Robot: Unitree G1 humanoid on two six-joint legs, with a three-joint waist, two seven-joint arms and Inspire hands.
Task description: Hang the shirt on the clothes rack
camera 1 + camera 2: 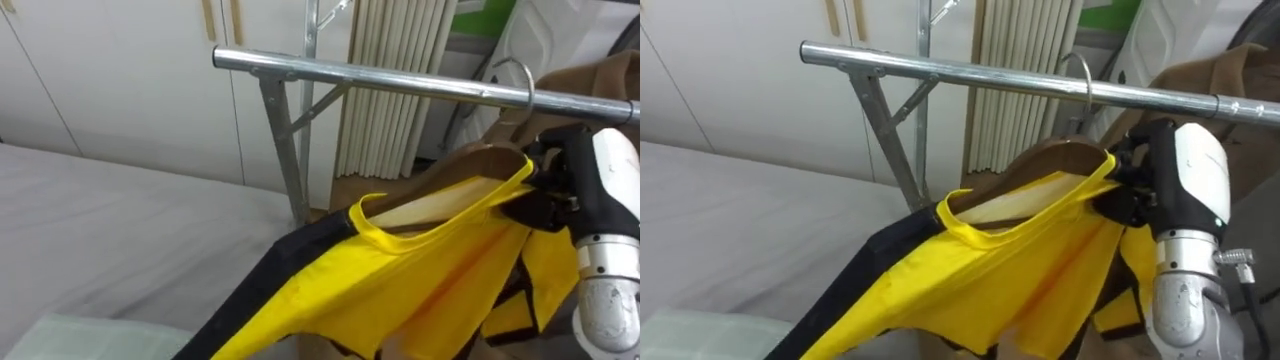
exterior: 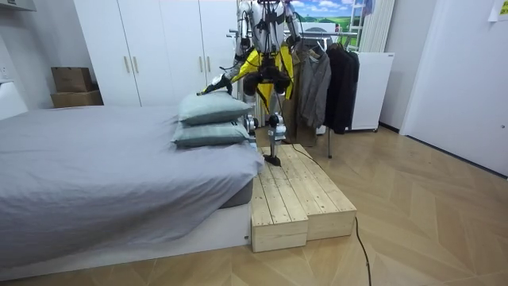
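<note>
Right hand (image 1: pixel 1137 180) fingers curled on wooden hanger (image 1: pixel 1050 160) carrying yellow shirt (image 1: pixel 1010 280); hook over rail (image 1: pixel 970 75); brown coat (image 1: pixel 1230 75) crowds alongside.

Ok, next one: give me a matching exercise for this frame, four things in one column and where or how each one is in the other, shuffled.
Things:
1. yellow garment
2. metal rail
3. right hand
4. pillows

Places or states:
A. stacked on the grey bed
B. curled round one end of the wooden hanger
C. draped on the wooden hanger, trailing down to the left
D. running across above the garment

Pairs: 1-C, 2-D, 3-B, 4-A.
</note>
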